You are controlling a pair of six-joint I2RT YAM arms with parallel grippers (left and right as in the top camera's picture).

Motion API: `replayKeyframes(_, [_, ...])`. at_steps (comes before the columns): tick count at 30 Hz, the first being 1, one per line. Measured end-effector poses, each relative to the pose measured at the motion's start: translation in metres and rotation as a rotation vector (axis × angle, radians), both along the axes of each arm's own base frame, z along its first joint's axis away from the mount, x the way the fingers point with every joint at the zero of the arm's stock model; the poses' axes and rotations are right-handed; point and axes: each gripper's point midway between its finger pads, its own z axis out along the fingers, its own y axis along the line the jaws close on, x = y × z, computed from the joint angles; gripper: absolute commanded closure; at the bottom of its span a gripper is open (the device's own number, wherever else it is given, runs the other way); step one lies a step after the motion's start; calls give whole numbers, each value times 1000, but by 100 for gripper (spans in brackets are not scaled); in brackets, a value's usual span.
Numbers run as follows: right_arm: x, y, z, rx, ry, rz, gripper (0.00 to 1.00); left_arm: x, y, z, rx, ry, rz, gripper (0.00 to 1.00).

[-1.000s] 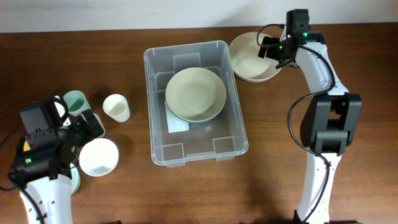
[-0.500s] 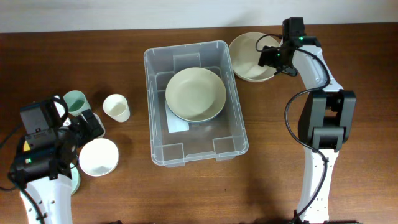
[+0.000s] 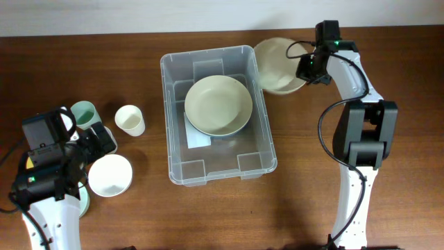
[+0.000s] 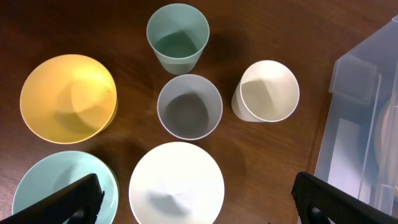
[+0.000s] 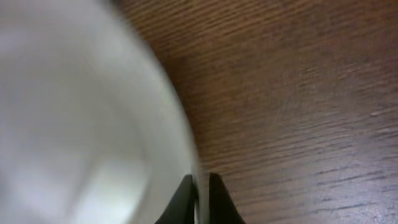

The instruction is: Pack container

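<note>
- While one bowl [image 3: 218, 105] sits in container [image 3: 166, 118], centre of desk [image 3: 409, 173], packing looks barely begun.
- R claw [image 3: 305, 69] pinches cream bowl [image 3: 274, 66] rim, beside container.
- L claw [image 3: 100, 137] spread wide; cups [image 4: 189, 115], other bowls [image 4: 176, 183] unpacked.

— What sort of place was it?

— A robotics lab bench, by the look of it. A left arm [image 3: 50, 212] and a right arm [image 3: 364, 135] stood at the near edge of a dark wooden table [image 3: 139, 215], with a black cable [image 3: 323, 132] looping beside the right one.

— Not a kitchen, then?

— No. There was tableware: a cream bowl [image 3: 276, 66] towards the far right corner, a grey cup [image 4: 189, 115] and a mint cup [image 4: 178, 37] near the left edge, and a clear plastic bin [image 3: 222, 154] mid-table. But it sat on bare wood between the machines. A plain white wall [image 3: 104, 14] ran along the far edge.
</note>
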Motion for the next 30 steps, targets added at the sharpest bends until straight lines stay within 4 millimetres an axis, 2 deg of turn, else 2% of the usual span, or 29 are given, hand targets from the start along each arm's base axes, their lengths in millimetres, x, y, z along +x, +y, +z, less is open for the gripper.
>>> replayKeyframes(9, [-3, 2, -1, 45, 16, -39, 96, 0, 0, 0, 0, 0, 0, 1])
replayKeyframes(13, [5, 0, 5, 146, -23, -58, 96, 0, 0, 0, 0, 0, 0, 1])
replayKeyframes(17, [18, -10, 22, 318, -102, -53, 96, 0, 0, 0, 0, 0, 0, 1])
replayKeyframes(23, [16, -38, 44, 535, -161, -59, 96, 1, 0, 0, 1, -3, 0, 1])
replayKeyframes(28, [12, -34, 63, 615, -190, -6, 96, 3, 1, 2, 4, -13, 0, 1])
replayKeyframes(30, [10, -28, 84, 610, -218, 33, 96, 3, 1, 2, 4, -15, 0, 1])
